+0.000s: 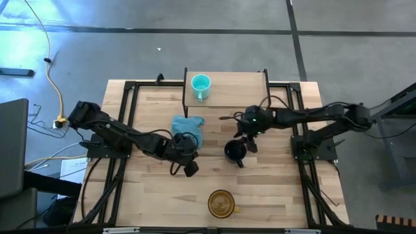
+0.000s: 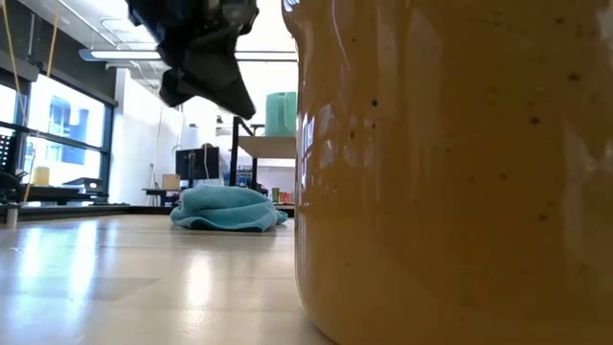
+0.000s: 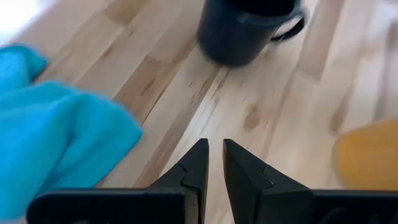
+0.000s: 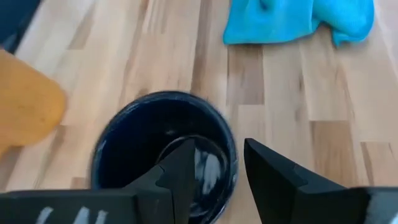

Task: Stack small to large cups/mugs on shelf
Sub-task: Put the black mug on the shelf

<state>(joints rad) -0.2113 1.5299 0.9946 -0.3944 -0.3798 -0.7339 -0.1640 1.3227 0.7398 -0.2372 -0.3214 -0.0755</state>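
Note:
The small turquoise mug (image 1: 200, 85) stands upright on the light-wood shelf (image 1: 240, 91) at the table's far edge; it also shows in the low view (image 2: 281, 113). The black mug (image 1: 235, 151) stands upright on the table's middle. My right gripper (image 4: 216, 149) is open over it, with one finger above its hollow and the other outside the rim (image 4: 231, 140); no touch shows. The amber-brown mug (image 1: 221, 203) stands near the near edge and fills the low view (image 2: 450, 172). My left gripper (image 3: 214, 148) is shut and empty, hovering left of the black mug (image 3: 242, 31).
A blue-teal cloth (image 1: 188, 127) lies crumpled on the table between the shelf and my left gripper (image 1: 190, 168); it also shows in the wrist views (image 3: 56, 137) (image 4: 298, 18). Black frame rails (image 1: 123, 117) run along the table's left and right sides.

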